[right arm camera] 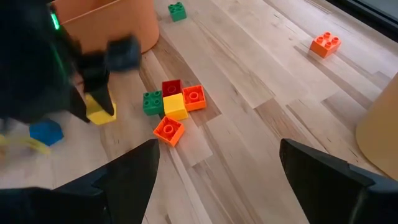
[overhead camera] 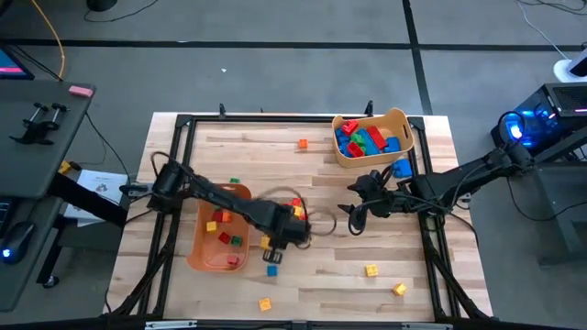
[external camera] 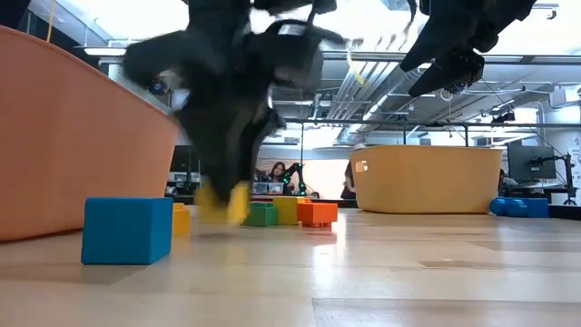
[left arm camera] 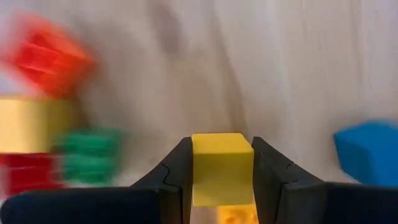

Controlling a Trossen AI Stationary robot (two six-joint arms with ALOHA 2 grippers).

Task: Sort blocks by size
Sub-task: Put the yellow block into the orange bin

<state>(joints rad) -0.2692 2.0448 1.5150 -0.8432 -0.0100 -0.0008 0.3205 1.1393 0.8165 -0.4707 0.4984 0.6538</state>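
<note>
Fingers of the left gripper clamp a small yellow block just beside the shallow orange bin, near the table's middle; judge this the pickup for sorting. Your right gripper hangs with jaws wide and empty near the tall bin in the far right corner.
</note>
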